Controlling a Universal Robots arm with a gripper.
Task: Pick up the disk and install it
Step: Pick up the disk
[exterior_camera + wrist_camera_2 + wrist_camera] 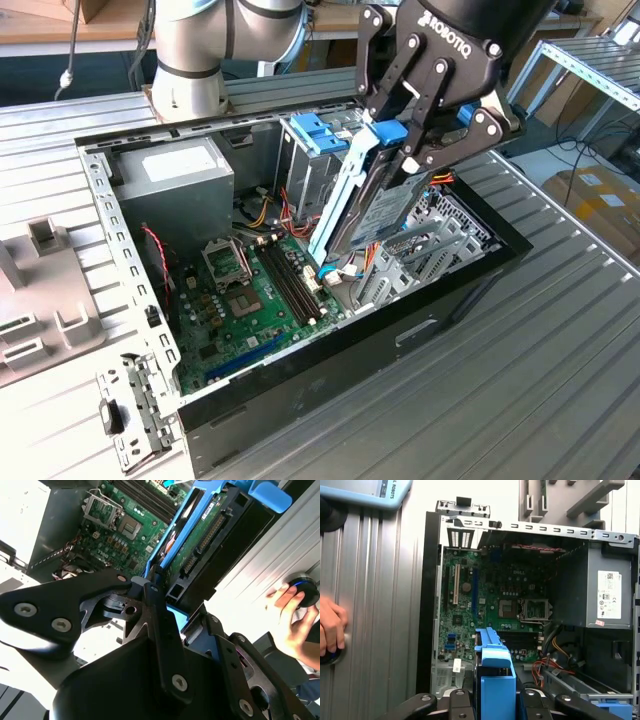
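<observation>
An open computer case (400, 340) lies on its side on a ribbed metal surface (560, 390), its black wall facing the exterior view's lower right. Inside, a green motherboard (240, 320) covers the floor, with a square processor socket (222, 262) near its middle and a row of long dark memory slots (290, 285) just beside it. A grey power supply box (175, 180) sits in the far corner, red and yellow cables (262, 212) trailing from it. A tall grey drive cage (305, 175) stands near it, topped by a light blue bracket (318, 133). Outside the case, a grey plastic holder (50, 290) rests at the exterior view's left, and a cardboard box (600, 200) sits at its right.
</observation>
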